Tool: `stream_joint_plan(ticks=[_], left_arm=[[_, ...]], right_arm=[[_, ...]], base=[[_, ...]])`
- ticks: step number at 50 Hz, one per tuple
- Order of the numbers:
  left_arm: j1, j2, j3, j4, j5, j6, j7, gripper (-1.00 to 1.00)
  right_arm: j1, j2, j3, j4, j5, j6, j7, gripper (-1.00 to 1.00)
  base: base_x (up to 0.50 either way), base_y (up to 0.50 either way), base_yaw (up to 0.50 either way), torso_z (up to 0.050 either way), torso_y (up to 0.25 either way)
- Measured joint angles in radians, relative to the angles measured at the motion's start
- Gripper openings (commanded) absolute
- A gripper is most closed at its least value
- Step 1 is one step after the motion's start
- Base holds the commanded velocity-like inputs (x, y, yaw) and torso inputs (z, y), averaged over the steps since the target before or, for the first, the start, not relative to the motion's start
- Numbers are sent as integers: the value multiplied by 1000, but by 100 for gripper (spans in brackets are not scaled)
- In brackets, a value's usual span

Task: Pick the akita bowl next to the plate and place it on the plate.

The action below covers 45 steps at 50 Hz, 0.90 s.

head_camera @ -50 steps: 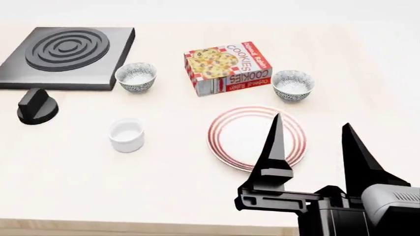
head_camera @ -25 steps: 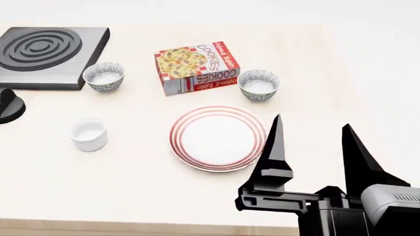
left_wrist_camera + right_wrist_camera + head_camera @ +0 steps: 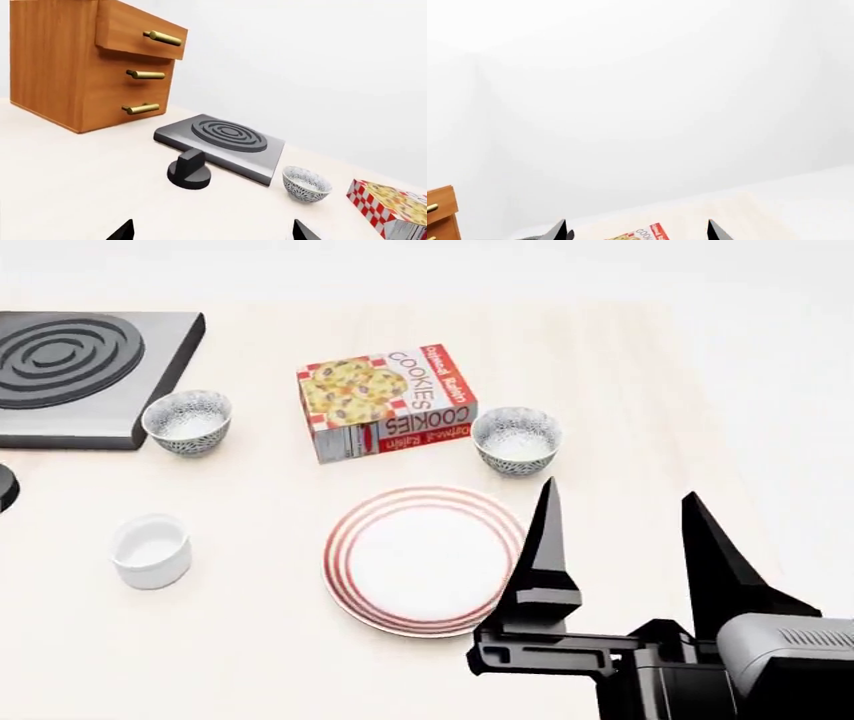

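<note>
The akita bowl (image 3: 517, 440), grey-patterned with a pale inside, stands upright just beyond the plate's far right rim. The plate (image 3: 424, 560) is white with red rings and nothing on it. My right gripper (image 3: 621, 495) is open with nothing between its black fingers, at the plate's right edge and nearer to me than the bowl. In the right wrist view that gripper (image 3: 637, 231) looks over the table's far end, and neither bowl nor plate shows there. My left gripper (image 3: 212, 230) is open over bare tabletop, outside the head view.
A cookie box (image 3: 387, 400) lies left of the akita bowl. A second patterned bowl (image 3: 187, 422) (image 3: 305, 184) sits by the black stove plate (image 3: 67, 365). A white cup (image 3: 150, 551) stands left of the plate. A black knob (image 3: 190, 169) and a wooden drawer cabinet (image 3: 87, 60) lie further left.
The head view has shifted, so the plate, bowls, box and stove slid left and then lower in the picture. My right gripper kept nearly the same place in view, still open.
</note>
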<state>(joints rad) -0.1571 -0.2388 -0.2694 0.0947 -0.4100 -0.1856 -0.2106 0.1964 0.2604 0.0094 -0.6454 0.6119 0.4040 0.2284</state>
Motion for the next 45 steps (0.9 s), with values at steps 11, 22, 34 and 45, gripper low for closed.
stream_joint_plan(ticks=[11,22,34,45], left_arm=[[0,-3,4,-1,-2,4,-3,100],[0,-6,7,-3,-5,6,-6,100],[1,-10,10,-1,-9,4,-11,100],[0,-12,14,-3,-12,9,-12,100]], right_arm=[[2,4,-3,3,7,-2,5,100],[2,8,-4,3,14,-4,11,100],[4,12,-8,6,18,-6,17,100],[5,17,-11,8,20,-10,20,100]], base=[[500,0,0,0,0],[500,0,0,0,0],[500,0,0,0,1],[500,0,0,0,0]])
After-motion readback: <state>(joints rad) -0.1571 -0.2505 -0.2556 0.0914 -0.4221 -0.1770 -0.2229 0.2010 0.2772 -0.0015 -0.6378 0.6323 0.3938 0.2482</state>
